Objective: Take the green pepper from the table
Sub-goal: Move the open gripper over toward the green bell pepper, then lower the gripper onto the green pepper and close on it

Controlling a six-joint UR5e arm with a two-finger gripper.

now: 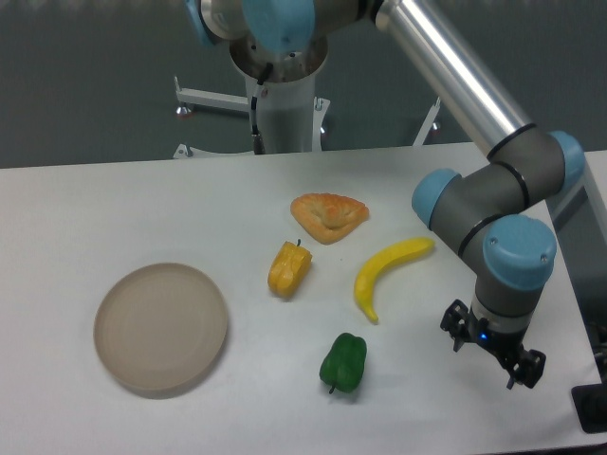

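The green pepper (343,362) lies on the white table (114,209) near the front, glossy and dark green, with its short stem pointing toward the front edge. My gripper (492,355) hangs to the pepper's right, well apart from it, well above the tabletop. Its dark fingers (527,370) are small in this view and nothing shows between them; they stand open.
A yellow pepper (289,268) sits behind the green one, with a banana (384,272) to its right and a pastry (328,215) further back. A round beige plate (160,327) rests at the left. A dark object (593,408) stands at the right edge.
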